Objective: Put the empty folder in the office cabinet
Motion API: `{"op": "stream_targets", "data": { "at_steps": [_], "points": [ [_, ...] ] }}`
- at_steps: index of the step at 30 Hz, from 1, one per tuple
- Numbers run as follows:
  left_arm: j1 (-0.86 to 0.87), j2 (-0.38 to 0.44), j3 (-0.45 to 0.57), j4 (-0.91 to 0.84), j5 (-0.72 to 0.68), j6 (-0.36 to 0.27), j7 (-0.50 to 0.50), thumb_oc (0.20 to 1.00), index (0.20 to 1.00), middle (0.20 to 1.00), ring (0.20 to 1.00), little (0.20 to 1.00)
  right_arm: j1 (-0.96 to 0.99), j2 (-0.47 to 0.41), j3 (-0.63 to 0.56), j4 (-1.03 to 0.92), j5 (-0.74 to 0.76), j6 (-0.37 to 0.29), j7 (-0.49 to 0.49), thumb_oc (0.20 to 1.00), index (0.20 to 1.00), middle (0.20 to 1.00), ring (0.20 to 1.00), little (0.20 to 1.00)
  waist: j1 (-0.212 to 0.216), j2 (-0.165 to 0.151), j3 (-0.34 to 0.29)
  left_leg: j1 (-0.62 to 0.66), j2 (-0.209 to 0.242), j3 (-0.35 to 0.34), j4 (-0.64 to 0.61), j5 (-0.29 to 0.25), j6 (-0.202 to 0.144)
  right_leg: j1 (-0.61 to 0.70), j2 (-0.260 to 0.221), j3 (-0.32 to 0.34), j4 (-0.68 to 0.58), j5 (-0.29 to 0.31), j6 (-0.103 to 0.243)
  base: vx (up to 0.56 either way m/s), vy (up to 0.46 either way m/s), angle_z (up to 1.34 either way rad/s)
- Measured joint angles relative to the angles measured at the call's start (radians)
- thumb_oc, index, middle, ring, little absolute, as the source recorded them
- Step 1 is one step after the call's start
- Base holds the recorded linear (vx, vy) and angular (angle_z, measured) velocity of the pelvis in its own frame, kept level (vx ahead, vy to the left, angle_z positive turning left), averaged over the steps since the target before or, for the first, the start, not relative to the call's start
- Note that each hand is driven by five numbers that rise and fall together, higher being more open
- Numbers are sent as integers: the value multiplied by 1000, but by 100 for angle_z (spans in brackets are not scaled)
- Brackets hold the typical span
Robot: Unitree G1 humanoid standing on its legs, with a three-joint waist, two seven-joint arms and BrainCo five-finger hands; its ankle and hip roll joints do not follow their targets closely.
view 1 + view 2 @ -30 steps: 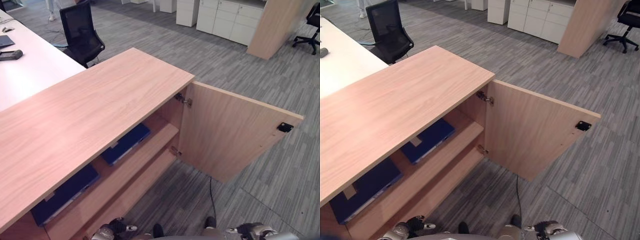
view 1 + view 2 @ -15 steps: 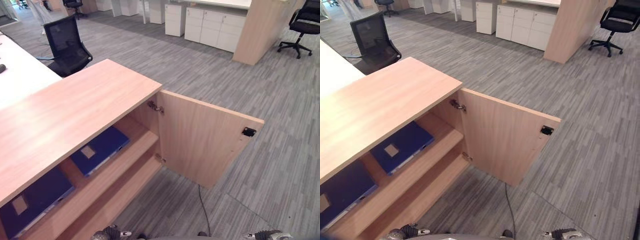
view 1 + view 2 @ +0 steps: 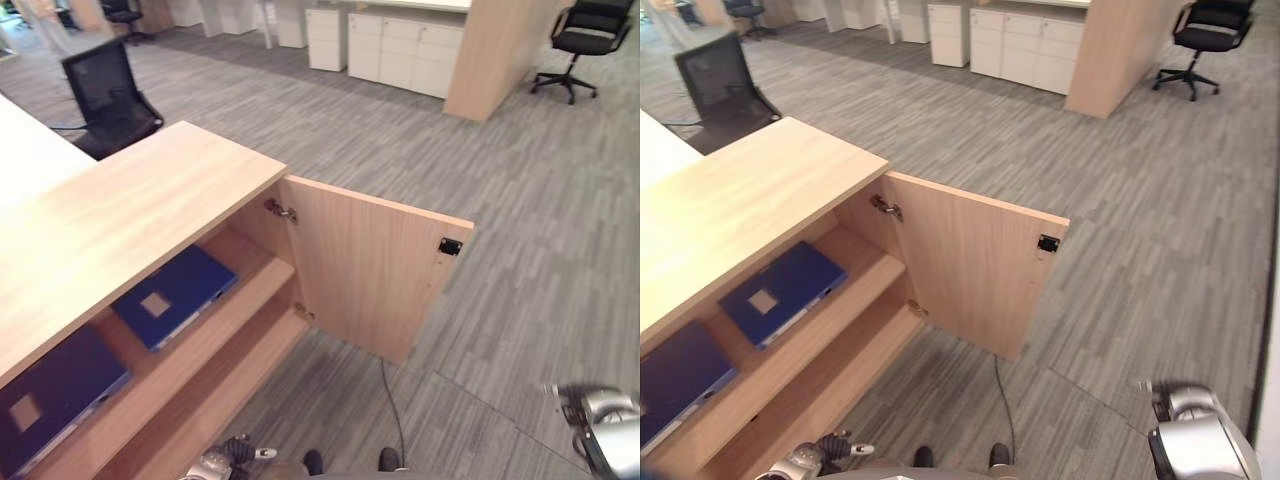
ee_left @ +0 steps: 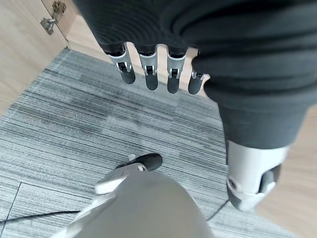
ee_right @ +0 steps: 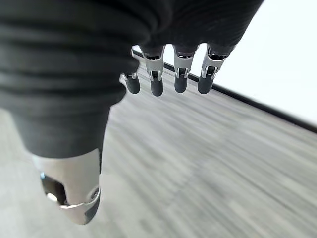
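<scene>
The cabinet (image 3: 150, 230) stands with its door (image 3: 370, 265) swung wide; two blue folders (image 3: 172, 295) lie flat on its upper shelf (image 3: 240, 290), side by side; the left hand (image 4: 158, 69) and right hand (image 5: 168, 74) hang with fingers straight, holding nothing, over grey carpet (image 3: 520, 240).

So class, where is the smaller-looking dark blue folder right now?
The dark blue folder lies flat on the wooden cabinet's upper shelf, beside the open door.

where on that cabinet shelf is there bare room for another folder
Bare shelf lies between the nearer-door blue folder and the open door. The strip between it and the other folder is narrow.
</scene>
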Motion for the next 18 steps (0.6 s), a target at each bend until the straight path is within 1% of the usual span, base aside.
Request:
{"op": "stream_targets", "data": {
  "at_steps": [1,2,3,4,6,7,8,9,10,11,12,16,18],
  "points": [
    [5,4,3,1,0,-1,4,1000,1000,1000,1000,1000,-1,5,6,-18,0,-1,-1,1000,1000,1000,1000,1000,3,-26,-9,12,-8,6,-18,12,4,-7,-10,12,1,8,-3,58,50,-5],
    [15,2,2,5,0,-2,7,1000,1000,1000,1000,1000,-14,7,13,-26,0,-1,-3,1000,1000,1000,1000,1000,3,-33,-14,27,-10,9,-38,23,5,-7,-12,16,1,8,-3,54,51,-10],
    [28,0,4,9,0,-5,9,1000,1000,1000,1000,1000,-28,7,33,-44,-1,0,-8,1000,1000,1000,1000,1000,1,-31,-15,42,-12,11,-62,32,3,-4,-13,19,-1,8,-3,36,32,-14],
    [38,-4,5,16,-1,-6,10,1000,1000,1000,1000,1000,-41,7,46,-74,-1,-3,-14,1000,1000,1000,1000,1000,-4,-34,-18,62,-13,14,-86,45,10,4,-13,21,-4,11,2,30,37,-12],
    [43,-8,6,28,-1,-6,12,1000,1000,1000,1000,1000,-43,7,76,-130,-3,-10,-18,1000,1000,1000,1000,1000,-4,-26,-19,81,-14,19,-103,50,14,16,-11,26,-18,11,2,41,44,-6],
    [47,-9,10,26,-4,-9,13,1000,1000,1000,1000,1000,-46,8,97,-171,-7,-2,-19,1000,1000,1000,1000,1000,1,-20,-20,89,-13,19,-114,49,14,28,-13,28,-30,14,6,45,46,-6],
    [58,-11,18,25,-9,-15,14,1000,1000,1000,1000,1000,-47,10,137,-240,-8,-3,-17,1000,1000,1000,1000,1000,-3,-11,-19,97,-13,21,-122,51,14,30,-11,32,-36,14,5,34,38,-11],
    [75,-22,44,22,-12,-17,14,1000,1000,1000,1000,1000,-48,10,185,-332,-11,-17,-14,1000,1000,1000,1000,1000,-2,7,-21,106,-10,25,-122,51,14,37,-10,38,-36,17,0,29,37,-6],
    [77,-26,45,15,-21,-17,13,1000,1000,1000,1000,1000,-48,9,188,-341,-18,-32,-14,1000,1000,1000,1000,1000,0,16,-22,110,-9,23,-122,50,14,43,-9,35,-36,16,-2,29,37,4],
    [78,-29,45,7,-26,-19,13,1000,1000,1000,1000,1000,-52,10,189,-342,-31,-30,-14,1000,1000,1000,1000,1000,9,22,-22,112,-7,19,-122,49,13,47,-8,29,-36,14,-5,27,32,11],
    [81,-29,45,-8,-28,-20,14,1000,1000,1000,1000,1000,-52,9,195,-361,-48,-25,-14,1000,1000,1000,1000,1000,18,25,-22,112,-6,20,-122,49,13,47,-5,28,-36,13,-6,25,31,4],
    [91,-39,45,-15,-29,-22,13,1000,1000,1000,1000,1000,-52,10,231,-519,-56,-31,-13,1000,1000,1000,1000,1000,21,27,-20,114,4,20,-122,48,12,49,5,30,-36,12,-8,2,5,-1],
    [97,-42,46,-16,-29,-23,13,1000,1000,1000,1000,1000,-59,12,235,-537,-56,-40,-10,1000,1000,1000,1000,1000,25,26,-19,116,6,21,-122,47,10,51,6,30,-37,11,-8,0,0,0]
  ]
}}
